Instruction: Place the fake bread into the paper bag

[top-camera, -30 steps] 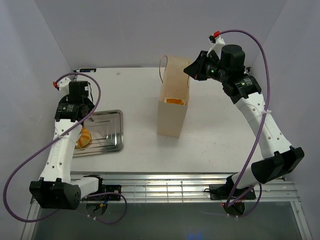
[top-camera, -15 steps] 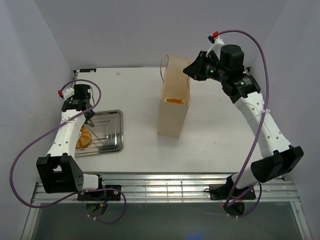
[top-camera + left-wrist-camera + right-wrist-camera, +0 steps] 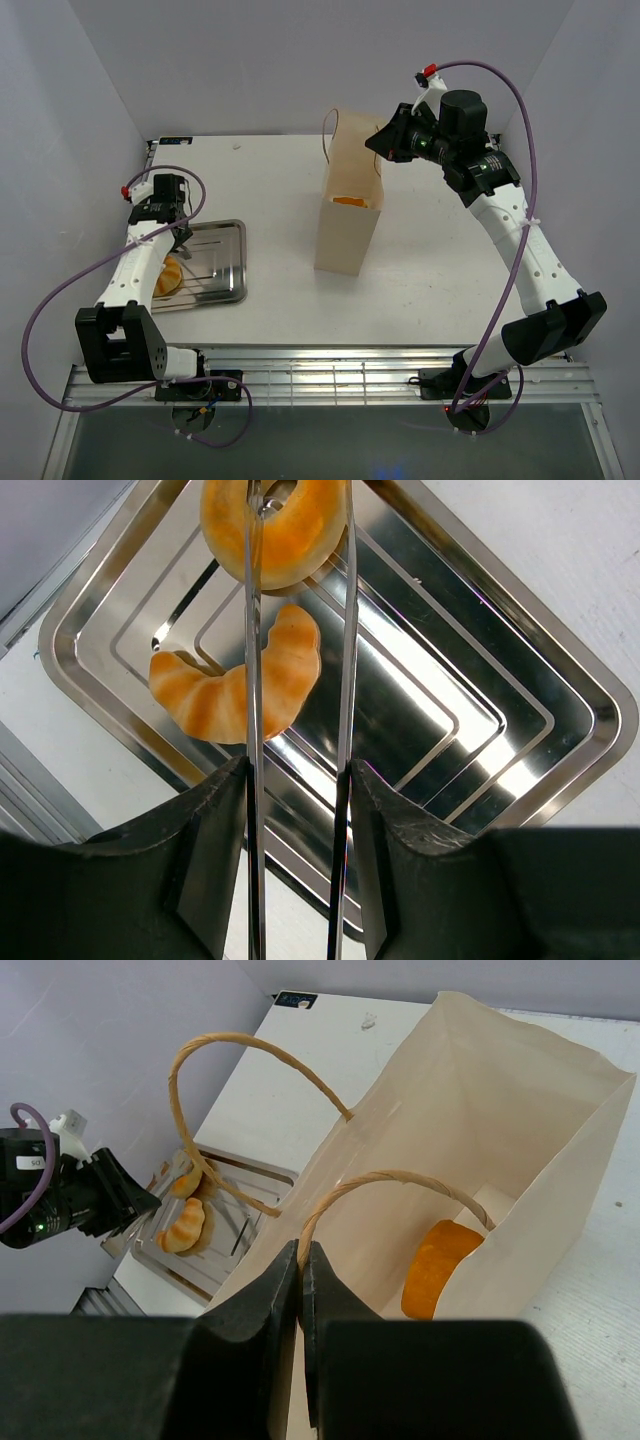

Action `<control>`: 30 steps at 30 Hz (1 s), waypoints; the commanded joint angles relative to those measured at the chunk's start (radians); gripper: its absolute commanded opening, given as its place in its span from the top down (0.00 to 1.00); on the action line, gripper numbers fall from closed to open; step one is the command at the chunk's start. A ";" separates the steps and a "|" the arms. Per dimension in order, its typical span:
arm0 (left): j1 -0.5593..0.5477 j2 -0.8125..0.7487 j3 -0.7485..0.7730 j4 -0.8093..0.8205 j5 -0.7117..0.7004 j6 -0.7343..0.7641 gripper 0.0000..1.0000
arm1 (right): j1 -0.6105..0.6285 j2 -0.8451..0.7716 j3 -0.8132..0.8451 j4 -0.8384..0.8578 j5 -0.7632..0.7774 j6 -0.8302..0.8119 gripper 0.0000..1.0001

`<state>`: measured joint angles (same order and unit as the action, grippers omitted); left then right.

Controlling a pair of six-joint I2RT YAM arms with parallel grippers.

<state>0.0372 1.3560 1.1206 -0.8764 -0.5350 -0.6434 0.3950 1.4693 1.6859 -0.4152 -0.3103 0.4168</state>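
The paper bag (image 3: 345, 225) stands upright mid-table. My right gripper (image 3: 380, 140) is shut on the bag's near string handle (image 3: 400, 1178), jaws pinched at its left end (image 3: 301, 1260). One orange fake bread (image 3: 440, 1265) lies inside the bag (image 3: 450, 1110). My left gripper (image 3: 172, 228) hangs over the metal tray (image 3: 215, 262), part open, with long tweezers (image 3: 348, 660) held between its fingers (image 3: 297, 770). The tweezer blades reach a round ring-shaped bread (image 3: 300, 540); one blade crosses it, the other runs along its right edge. A croissant-shaped bread (image 3: 240, 685) lies beside it on the tray (image 3: 480, 680).
The tray sits at the table's front left, near the left wall. The left arm (image 3: 60, 1200) and tray breads (image 3: 185, 1225) show past the bag in the right wrist view. The bag's far handle (image 3: 325, 135) stands free. Grey walls enclose the table.
My left arm has come down and drawn back, bringing the tweezers low over the tray's left end. The right arm and the bag have hardly moved.
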 commanded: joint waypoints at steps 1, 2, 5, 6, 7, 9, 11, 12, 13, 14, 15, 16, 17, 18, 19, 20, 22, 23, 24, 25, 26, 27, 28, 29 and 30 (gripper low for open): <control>0.004 0.014 -0.007 0.046 -0.008 0.011 0.46 | 0.004 -0.014 -0.003 0.035 -0.013 0.007 0.92; 0.003 0.017 -0.007 0.050 -0.005 0.016 0.46 | 0.004 -0.012 -0.003 0.032 -0.012 0.007 0.92; 0.004 0.028 -0.001 0.060 -0.003 0.027 0.46 | 0.005 -0.010 0.001 0.030 -0.013 0.007 0.92; 0.004 0.031 0.001 0.062 -0.011 0.033 0.46 | 0.005 -0.009 0.003 0.030 -0.013 0.007 0.92; 0.003 0.034 0.002 0.066 -0.013 0.036 0.46 | 0.004 -0.009 0.003 0.030 -0.013 0.007 0.92; 0.004 0.043 0.005 0.074 -0.023 0.048 0.46 | 0.004 -0.009 0.001 0.030 -0.016 0.008 0.92; 0.006 0.051 0.011 0.077 -0.023 0.053 0.46 | 0.005 -0.007 0.001 0.030 -0.016 0.008 0.92; 0.006 0.060 0.013 0.080 -0.022 0.056 0.46 | 0.004 -0.007 0.001 0.032 -0.016 0.008 0.92; 0.007 0.064 0.015 0.082 -0.020 0.060 0.46 | 0.004 -0.007 0.001 0.033 -0.016 0.008 0.92; 0.009 0.069 0.015 0.085 -0.020 0.063 0.46 | 0.004 -0.006 0.004 0.032 -0.015 0.008 0.92; 0.009 0.080 0.015 0.088 -0.016 0.067 0.46 | 0.004 -0.006 0.014 0.024 -0.013 0.007 0.92; 0.010 0.083 0.015 0.088 -0.017 0.070 0.46 | 0.004 -0.004 0.020 0.023 -0.013 0.007 0.92; 0.012 0.086 0.012 0.091 -0.016 0.070 0.46 | 0.004 -0.004 0.023 0.019 -0.010 0.004 0.92; 0.012 0.089 0.002 0.096 -0.013 0.070 0.46 | 0.004 -0.004 0.026 0.018 -0.010 0.004 0.92; 0.018 0.091 -0.002 0.100 -0.007 0.070 0.46 | 0.004 -0.004 0.029 0.018 -0.009 0.004 0.92; 0.018 0.089 -0.008 0.103 -0.002 0.070 0.46 | 0.004 -0.006 0.029 0.018 -0.009 0.004 0.92; 0.023 0.089 -0.018 0.113 0.006 0.071 0.46 | 0.004 -0.006 0.029 0.015 -0.010 0.004 0.92; 0.024 0.089 -0.019 0.114 0.009 0.071 0.46 | 0.004 -0.006 0.028 0.015 -0.010 0.004 0.92; 0.027 0.091 -0.022 0.117 0.012 0.073 0.46 | 0.004 -0.006 0.024 0.016 -0.010 0.004 0.92; 0.029 0.089 -0.022 0.120 0.015 0.074 0.46 | 0.004 -0.007 0.023 0.016 -0.010 0.004 0.92; 0.030 0.091 -0.022 0.122 0.018 0.076 0.46 | 0.004 -0.009 0.018 0.018 -0.010 0.004 0.92; 0.032 0.091 -0.022 0.122 0.020 0.076 0.46 | 0.004 -0.010 0.017 0.018 -0.010 0.005 0.92; 0.033 0.089 -0.025 0.125 0.021 0.077 0.46 | 0.004 -0.010 0.017 0.019 -0.010 0.005 0.92; 0.035 0.089 -0.027 0.125 0.027 0.079 0.46 | 0.004 -0.012 0.014 0.023 -0.010 0.005 0.92; 0.038 0.089 -0.028 0.129 0.030 0.079 0.46 | 0.004 -0.013 0.012 0.023 -0.012 0.007 0.92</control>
<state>0.0639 1.4570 1.0950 -0.7803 -0.5156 -0.5751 0.3950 1.4693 1.6859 -0.4160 -0.3138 0.4194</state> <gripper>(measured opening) 0.541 0.081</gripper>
